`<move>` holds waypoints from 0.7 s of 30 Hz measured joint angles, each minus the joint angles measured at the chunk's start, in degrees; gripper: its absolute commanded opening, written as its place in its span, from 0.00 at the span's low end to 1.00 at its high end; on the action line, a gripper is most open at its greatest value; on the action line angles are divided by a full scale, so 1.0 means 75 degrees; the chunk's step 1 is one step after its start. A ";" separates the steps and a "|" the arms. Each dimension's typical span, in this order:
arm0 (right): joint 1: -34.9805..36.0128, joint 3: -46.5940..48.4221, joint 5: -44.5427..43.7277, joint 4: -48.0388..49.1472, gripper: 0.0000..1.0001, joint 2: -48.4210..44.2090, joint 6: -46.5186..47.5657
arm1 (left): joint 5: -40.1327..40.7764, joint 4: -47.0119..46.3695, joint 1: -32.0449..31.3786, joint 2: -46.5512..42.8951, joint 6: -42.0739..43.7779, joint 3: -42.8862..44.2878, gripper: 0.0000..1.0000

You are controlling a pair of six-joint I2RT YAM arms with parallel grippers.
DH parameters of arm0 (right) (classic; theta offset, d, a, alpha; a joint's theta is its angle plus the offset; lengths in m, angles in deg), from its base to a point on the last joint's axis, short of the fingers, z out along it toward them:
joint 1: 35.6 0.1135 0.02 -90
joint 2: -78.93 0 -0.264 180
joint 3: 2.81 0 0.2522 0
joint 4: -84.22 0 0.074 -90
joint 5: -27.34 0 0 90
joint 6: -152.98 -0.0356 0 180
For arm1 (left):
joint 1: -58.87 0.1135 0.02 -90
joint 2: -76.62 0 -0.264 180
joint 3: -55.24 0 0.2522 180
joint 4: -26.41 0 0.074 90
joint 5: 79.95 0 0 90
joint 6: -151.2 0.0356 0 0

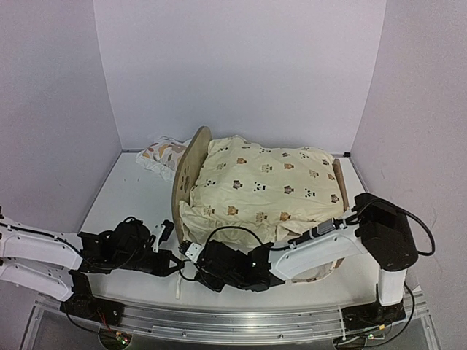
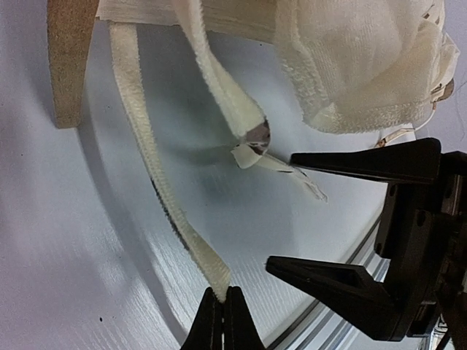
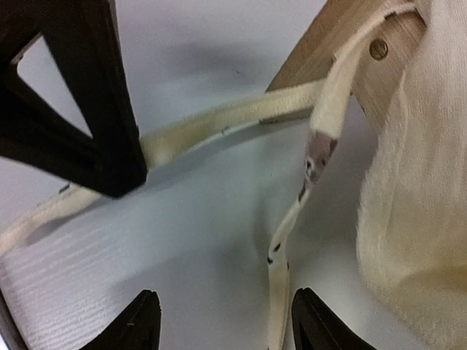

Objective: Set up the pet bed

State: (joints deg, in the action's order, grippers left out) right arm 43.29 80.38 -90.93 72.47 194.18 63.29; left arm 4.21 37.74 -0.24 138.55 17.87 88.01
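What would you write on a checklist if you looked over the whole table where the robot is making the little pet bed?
Surface: white table, bare in front of the bed.
Job's things: pet bed stands mid-table; animal-print quilt spread over it.
Clutter: leaf-print pillow on the table behind the left end board.
Grippers: left gripper shut on a cream tie; right gripper open, with a second tie hanging between its fingers.
Cables: black cables loop over the arms, clear of the ties.
Surroundings: plain pale walls on three sides; metal rail at the near edge.
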 measured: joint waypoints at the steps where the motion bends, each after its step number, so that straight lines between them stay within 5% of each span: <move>1: -0.0045 0.0090 0.0001 0.0156 0.58 0.0122 0.0045 | -0.0001 0.0002 0.0000 -0.0015 0.0000 0.0000 0.00; 8: -0.0379 0.0463 -0.0012 0.0825 0.52 0.0719 0.0218 | 0.0000 0.0005 0.0000 -0.0145 0.0000 -0.0003 0.00; 11: -0.0472 0.0672 -0.0085 0.1006 0.40 0.0922 0.0389 | 0.0000 0.0005 0.0000 -0.0233 0.0000 -0.0003 0.00; 16: -0.0480 0.0944 -0.0221 0.1213 0.04 0.1197 0.0685 | 0.0003 0.0011 0.0000 -0.0322 0.0000 -0.0003 0.00; 21: -0.0478 0.0947 -0.0007 0.1244 0.00 0.1205 0.0659 | 0.0011 0.0125 0.0000 -0.0490 0.0002 -0.0012 0.00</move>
State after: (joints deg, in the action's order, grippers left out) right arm 39.70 87.48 -90.99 81.80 203.22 68.23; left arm 4.29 38.68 -0.24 134.88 17.88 87.92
